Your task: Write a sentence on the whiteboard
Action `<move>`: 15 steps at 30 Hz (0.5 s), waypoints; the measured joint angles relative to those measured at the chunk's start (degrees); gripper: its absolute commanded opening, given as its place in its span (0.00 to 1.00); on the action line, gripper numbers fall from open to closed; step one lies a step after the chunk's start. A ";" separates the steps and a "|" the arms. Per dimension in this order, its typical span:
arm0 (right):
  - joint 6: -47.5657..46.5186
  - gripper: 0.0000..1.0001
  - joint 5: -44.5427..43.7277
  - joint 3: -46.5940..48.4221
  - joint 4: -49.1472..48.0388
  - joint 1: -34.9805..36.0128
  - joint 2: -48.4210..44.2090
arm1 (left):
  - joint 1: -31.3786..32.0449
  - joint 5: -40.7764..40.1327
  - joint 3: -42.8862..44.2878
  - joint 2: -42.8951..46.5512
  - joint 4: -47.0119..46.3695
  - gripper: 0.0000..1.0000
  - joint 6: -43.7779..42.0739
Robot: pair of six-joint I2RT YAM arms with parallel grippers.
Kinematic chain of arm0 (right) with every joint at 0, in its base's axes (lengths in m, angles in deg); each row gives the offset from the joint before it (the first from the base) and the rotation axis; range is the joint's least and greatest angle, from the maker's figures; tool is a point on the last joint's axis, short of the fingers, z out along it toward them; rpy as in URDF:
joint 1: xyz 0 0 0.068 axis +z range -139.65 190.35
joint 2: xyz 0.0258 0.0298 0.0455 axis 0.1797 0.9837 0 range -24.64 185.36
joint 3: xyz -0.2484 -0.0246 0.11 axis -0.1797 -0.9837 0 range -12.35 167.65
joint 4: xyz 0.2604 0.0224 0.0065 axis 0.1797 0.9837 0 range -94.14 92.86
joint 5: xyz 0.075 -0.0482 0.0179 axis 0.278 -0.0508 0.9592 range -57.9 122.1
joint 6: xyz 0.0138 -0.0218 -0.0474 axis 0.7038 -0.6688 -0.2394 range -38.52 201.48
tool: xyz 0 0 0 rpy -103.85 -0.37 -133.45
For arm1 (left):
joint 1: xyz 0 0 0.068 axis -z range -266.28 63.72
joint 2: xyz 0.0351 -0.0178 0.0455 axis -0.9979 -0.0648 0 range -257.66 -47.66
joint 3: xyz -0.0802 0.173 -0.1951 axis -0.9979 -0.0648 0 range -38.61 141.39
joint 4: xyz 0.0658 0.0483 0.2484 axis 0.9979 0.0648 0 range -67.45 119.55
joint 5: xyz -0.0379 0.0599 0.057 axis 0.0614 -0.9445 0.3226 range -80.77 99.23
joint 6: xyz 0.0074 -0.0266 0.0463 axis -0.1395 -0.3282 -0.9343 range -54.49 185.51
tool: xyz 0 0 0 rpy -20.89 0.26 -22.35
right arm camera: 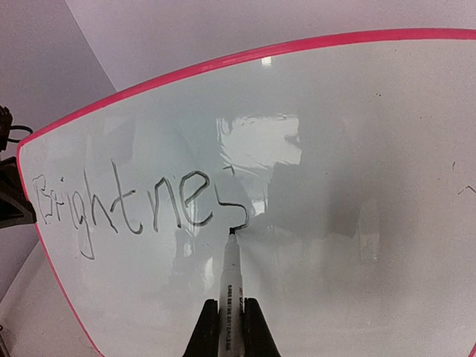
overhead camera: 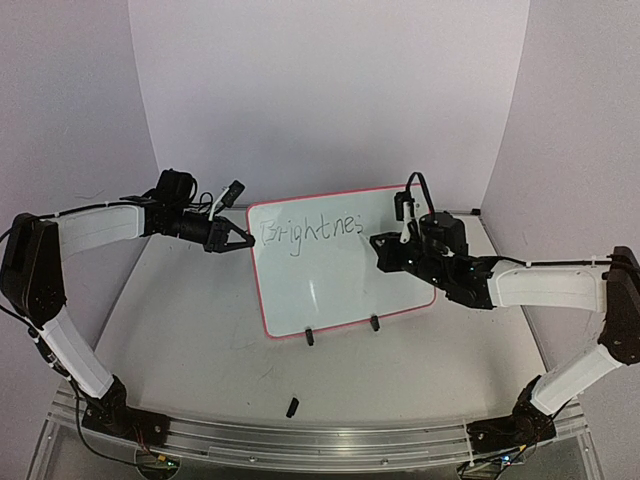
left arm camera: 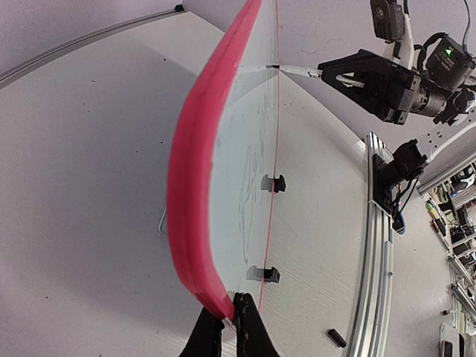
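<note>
The whiteboard (overhead camera: pixel 340 285) stands upright on two black clip feet (overhead camera: pixel 310 337) in the middle of the table, with a red-pink frame (left arm camera: pixel 190 163). The sentence (right arm camera: pixel 134 204) reads "Brightnes" along the top, with the final s part drawn. My left gripper (left arm camera: pixel 229 316) is shut on the board's left edge (overhead camera: pixel 249 243). My right gripper (right arm camera: pixel 231 306) is shut on a white marker (right arm camera: pixel 232 275). The marker's dark tip touches the board at the tail of the last letter. In the top view the right gripper (overhead camera: pixel 385 245) is in front of the board's upper right part.
A small black cap (overhead camera: pixel 293 406) lies on the table in front of the board, near the aluminium rail (overhead camera: pixel 320 440) at the near edge. White backdrop walls stand behind and to both sides. The right arm's cable loops above its wrist.
</note>
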 measured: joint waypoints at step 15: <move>-0.27 0.00 -2.49 0.11 -2.79 0.00 -4.43 | 0.00 0.02 0.00 0.00 0.00 0.00 -0.02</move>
